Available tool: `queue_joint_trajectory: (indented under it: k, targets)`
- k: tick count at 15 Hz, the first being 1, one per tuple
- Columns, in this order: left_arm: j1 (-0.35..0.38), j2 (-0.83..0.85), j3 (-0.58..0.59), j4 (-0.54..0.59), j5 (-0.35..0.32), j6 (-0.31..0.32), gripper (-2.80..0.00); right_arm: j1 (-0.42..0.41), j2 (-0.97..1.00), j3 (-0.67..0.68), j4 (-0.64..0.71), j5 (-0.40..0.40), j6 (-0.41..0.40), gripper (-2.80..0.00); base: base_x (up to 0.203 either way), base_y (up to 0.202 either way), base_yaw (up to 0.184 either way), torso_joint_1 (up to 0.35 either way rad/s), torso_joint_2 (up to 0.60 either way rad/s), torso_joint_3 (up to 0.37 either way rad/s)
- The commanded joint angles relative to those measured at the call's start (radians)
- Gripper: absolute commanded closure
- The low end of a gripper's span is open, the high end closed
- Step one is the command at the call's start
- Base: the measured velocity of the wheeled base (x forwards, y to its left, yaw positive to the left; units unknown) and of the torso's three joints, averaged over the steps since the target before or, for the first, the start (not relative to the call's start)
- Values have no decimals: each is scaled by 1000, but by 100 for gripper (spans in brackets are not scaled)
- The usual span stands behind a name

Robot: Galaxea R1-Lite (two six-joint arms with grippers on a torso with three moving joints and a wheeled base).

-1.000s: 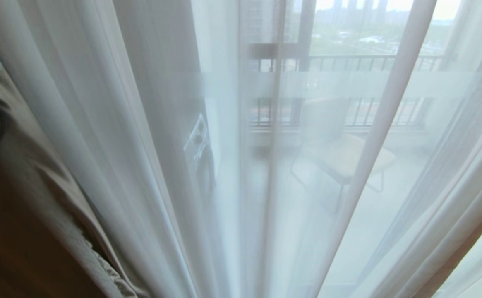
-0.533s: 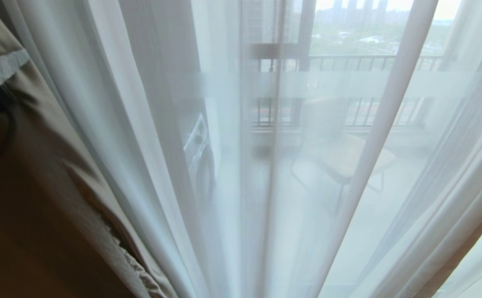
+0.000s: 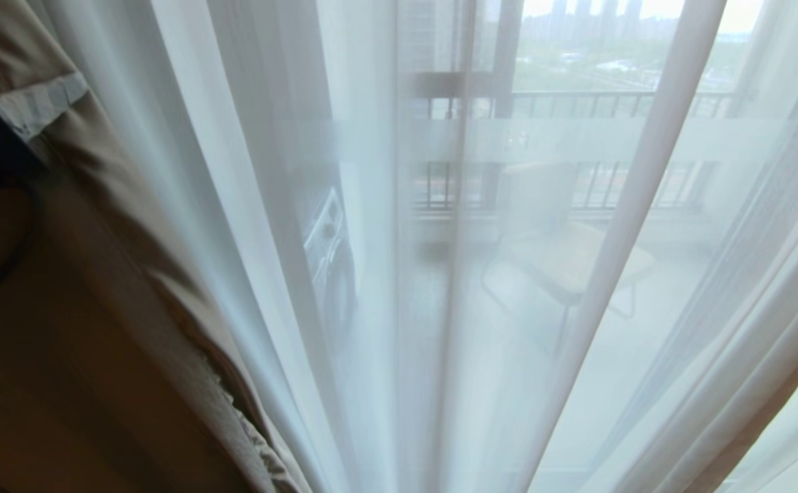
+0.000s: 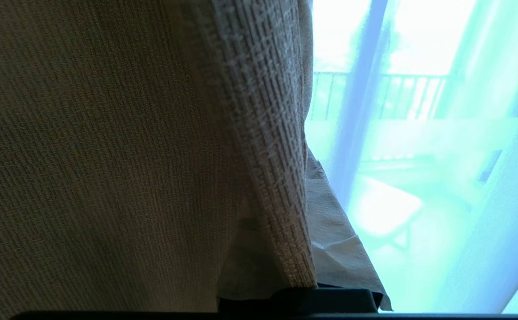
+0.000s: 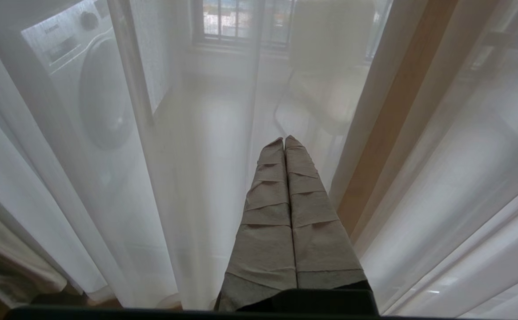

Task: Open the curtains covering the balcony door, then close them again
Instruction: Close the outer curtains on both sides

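The curtains fill my view. A sheer white layer (image 3: 344, 274) hangs across the whole balcony door (image 3: 549, 140), whose frosted band and dark frame show through it. The thick beige woven panel (image 3: 97, 287) covers the left of the head view. My left gripper (image 4: 294, 222) is shut on that panel's woven hem (image 4: 267, 133), which runs up between its taped fingers (image 4: 343, 253). My right gripper (image 5: 284, 140) is shut on nothing, its taped fingers pressed together, pointing at the sheer layer (image 5: 187, 178) low down.
Beyond the glass on the balcony stand a washing machine (image 3: 330, 253) on the left and a chair (image 3: 570, 253) near the middle, with a barred railing (image 3: 611, 103) behind them. Sheer folds (image 3: 748, 342) bunch at the right.
The beige panel's edge has slid to the right across the head view and now covers more of the left side. The sheer layer and the right gripper have stayed put.
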Motion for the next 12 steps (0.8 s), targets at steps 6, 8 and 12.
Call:
queue_joint_trajectory:
  k: [6, 8, 12]
  targets:
    - [-84, 19, 1, -1, 0, -1, 0, 0, 0, 0, 0, 1, -1, 0, 0, 0, 0, 0, 0, 0]
    - [-103, 22, 1, -1, 0, -1, 0, 0, 0, 0, 0, 1, -1, 0, 0, 0, 0, 0, 0, 0]
    - [-142, 30, 1, -1, 0, -1, 0, 0, 0, 0, 0, 1, -1, 0, 0, 0, 0, 0, 0, 0]
